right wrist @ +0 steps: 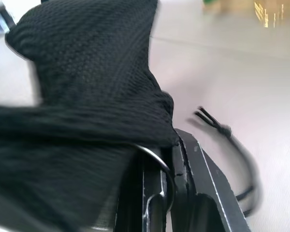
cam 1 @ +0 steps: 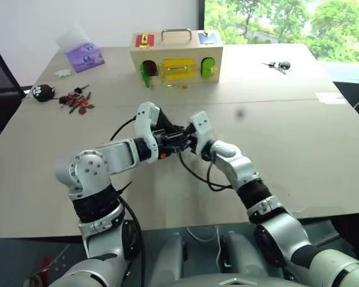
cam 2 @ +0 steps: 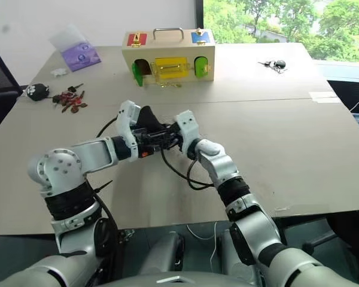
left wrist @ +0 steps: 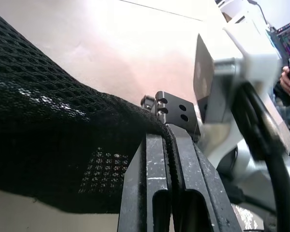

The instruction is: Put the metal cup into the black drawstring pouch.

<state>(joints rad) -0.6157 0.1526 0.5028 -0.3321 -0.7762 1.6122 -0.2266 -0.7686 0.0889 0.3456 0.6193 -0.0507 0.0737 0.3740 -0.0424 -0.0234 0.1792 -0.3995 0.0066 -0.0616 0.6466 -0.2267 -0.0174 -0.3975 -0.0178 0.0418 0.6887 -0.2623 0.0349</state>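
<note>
metal cup [right wrist: 157, 157] inside black drawstring pouch [left wrist: 63, 145], both grippers pinching.

Silver-grey arms with black ribbed joint bands, white wrist housings (black cables looping), black fingers [left wrist: 183, 179].

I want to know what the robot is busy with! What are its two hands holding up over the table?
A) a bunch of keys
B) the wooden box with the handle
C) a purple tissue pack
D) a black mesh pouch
D: the left hand and the right hand are both shut on the edge of the black drawstring pouch, lifted above the table.
</note>
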